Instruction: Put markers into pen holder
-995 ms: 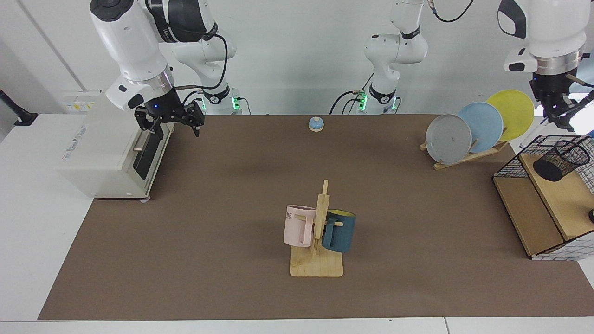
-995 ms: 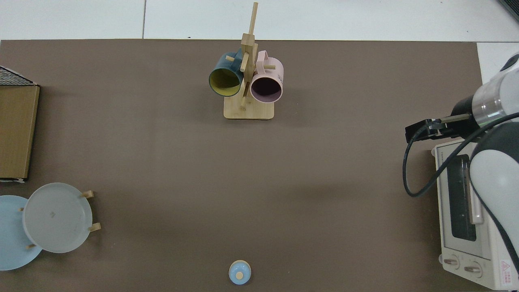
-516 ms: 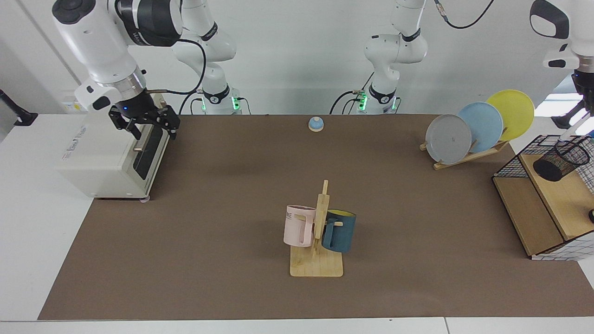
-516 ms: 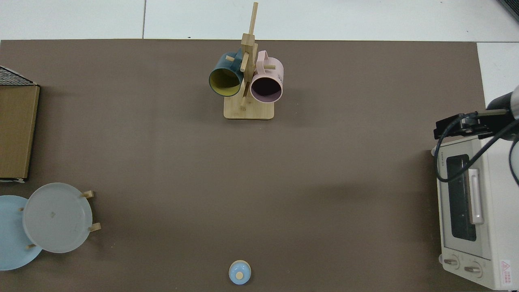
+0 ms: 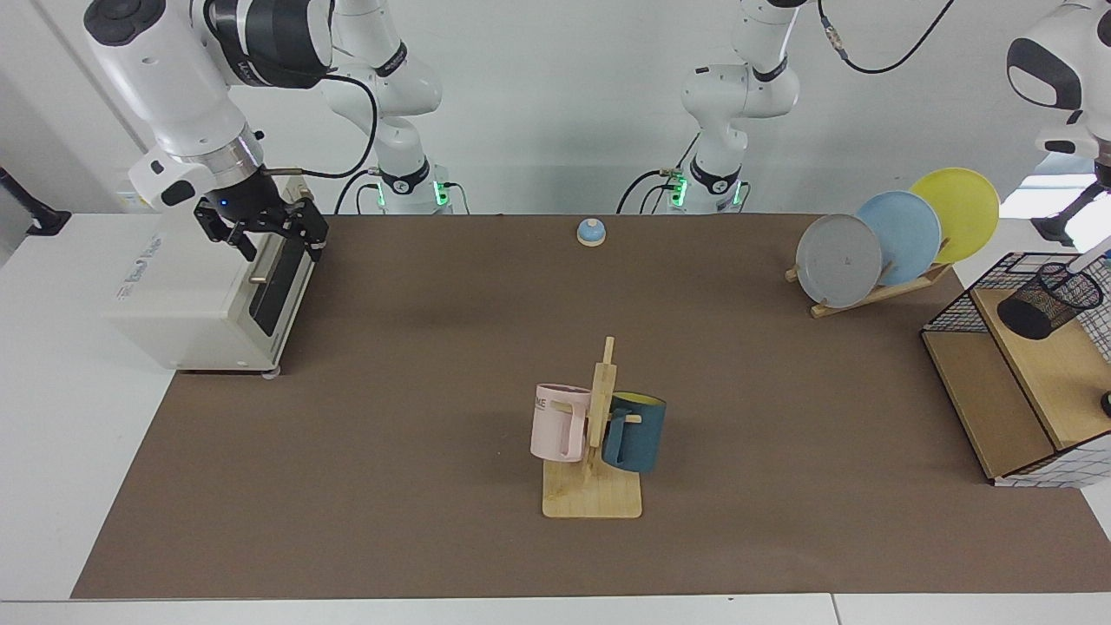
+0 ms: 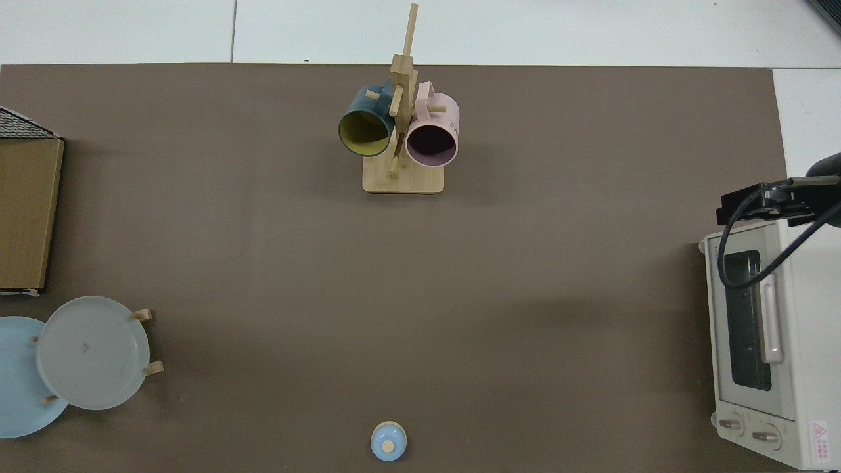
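Note:
The pen holder (image 5: 1050,299), a black wire-mesh cup, stands on the wooden shelf at the facing view's right edge. A slim white marker (image 5: 1093,259) leans out of its mouth toward the right; its upper end is cut off by the frame. Only a dark sliver of my left gripper (image 5: 1104,163) shows at that edge, high above the holder. My right gripper (image 5: 284,250) hangs open and holds nothing over the front of the toaster oven (image 5: 204,299). In the top view the right gripper (image 6: 749,205) sits beside the toaster oven (image 6: 765,341).
A mug tree (image 5: 594,434) with a pink and a dark blue mug stands mid-table. Three plates lean in a rack (image 5: 894,239) at the back right. A wire-grid basket frame with wooden shelves (image 5: 998,399) holds the cup. A small blue bell (image 5: 591,232) sits at the back.
My left gripper moved level to the view's right, with the marker. My right arm swung left, over the toaster oven.

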Available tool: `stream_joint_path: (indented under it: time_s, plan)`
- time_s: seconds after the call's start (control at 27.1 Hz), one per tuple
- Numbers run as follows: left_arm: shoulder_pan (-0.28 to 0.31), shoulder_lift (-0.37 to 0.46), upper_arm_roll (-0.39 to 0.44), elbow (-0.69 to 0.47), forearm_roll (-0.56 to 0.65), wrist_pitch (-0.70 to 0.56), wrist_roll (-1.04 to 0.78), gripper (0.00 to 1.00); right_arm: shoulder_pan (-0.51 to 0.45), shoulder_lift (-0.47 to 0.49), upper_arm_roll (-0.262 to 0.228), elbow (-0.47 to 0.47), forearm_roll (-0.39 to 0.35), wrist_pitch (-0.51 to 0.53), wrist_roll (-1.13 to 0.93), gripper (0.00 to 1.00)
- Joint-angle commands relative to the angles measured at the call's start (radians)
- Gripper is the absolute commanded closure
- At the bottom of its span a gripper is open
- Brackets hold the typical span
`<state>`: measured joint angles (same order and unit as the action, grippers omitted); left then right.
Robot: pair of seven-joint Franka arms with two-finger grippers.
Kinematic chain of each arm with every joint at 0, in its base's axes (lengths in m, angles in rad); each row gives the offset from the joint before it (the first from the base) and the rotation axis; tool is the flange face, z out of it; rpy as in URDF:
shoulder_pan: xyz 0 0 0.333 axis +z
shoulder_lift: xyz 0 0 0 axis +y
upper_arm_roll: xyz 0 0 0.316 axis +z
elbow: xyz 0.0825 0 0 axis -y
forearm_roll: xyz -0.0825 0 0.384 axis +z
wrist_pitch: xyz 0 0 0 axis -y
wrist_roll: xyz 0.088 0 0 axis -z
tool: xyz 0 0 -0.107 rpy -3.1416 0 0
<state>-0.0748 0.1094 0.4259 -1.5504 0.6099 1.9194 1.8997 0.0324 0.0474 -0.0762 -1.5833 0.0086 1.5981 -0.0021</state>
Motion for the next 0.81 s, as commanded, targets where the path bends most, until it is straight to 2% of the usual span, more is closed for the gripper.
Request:
stream_joint_path:
  time_s: [0.0,0.11,0.15,0.18,0.22,0.26,0.55,0.77]
  plan:
    - [0.009,0.033,-0.004,0.016,0.011,0.007,0.019,1.0,-0.005,-0.011,0.006,-0.021,-0.013,0.023,0.001,0.0]
    - [0.016,0.055,-0.004,-0.006,0.004,0.042,0.016,1.0,-0.006,-0.011,0.006,-0.023,-0.013,0.023,0.001,0.0]
    - [0.018,0.055,-0.003,-0.019,0.004,0.053,0.016,0.97,-0.005,-0.011,0.004,-0.021,-0.013,0.023,0.001,0.0]
    - [0.02,0.055,-0.002,-0.025,0.004,0.059,0.016,0.78,-0.006,-0.011,0.006,-0.023,-0.013,0.025,0.001,0.0]
    - [0.018,0.055,-0.002,-0.027,0.002,0.055,0.015,0.37,-0.006,-0.011,0.006,-0.023,-0.013,0.023,0.001,0.0]
    - [0.017,0.053,-0.002,-0.03,0.001,0.053,0.004,0.0,-0.005,-0.011,0.006,-0.023,-0.013,0.025,0.001,0.0]
    - [-0.003,0.042,-0.024,-0.033,-0.007,-0.016,-0.065,0.0,-0.005,-0.011,0.006,-0.023,-0.013,0.025,0.001,0.0]
    - [-0.014,0.036,-0.073,-0.045,-0.122,-0.059,-0.145,0.0,-0.005,-0.011,0.006,-0.023,-0.013,0.025,0.001,0.0]
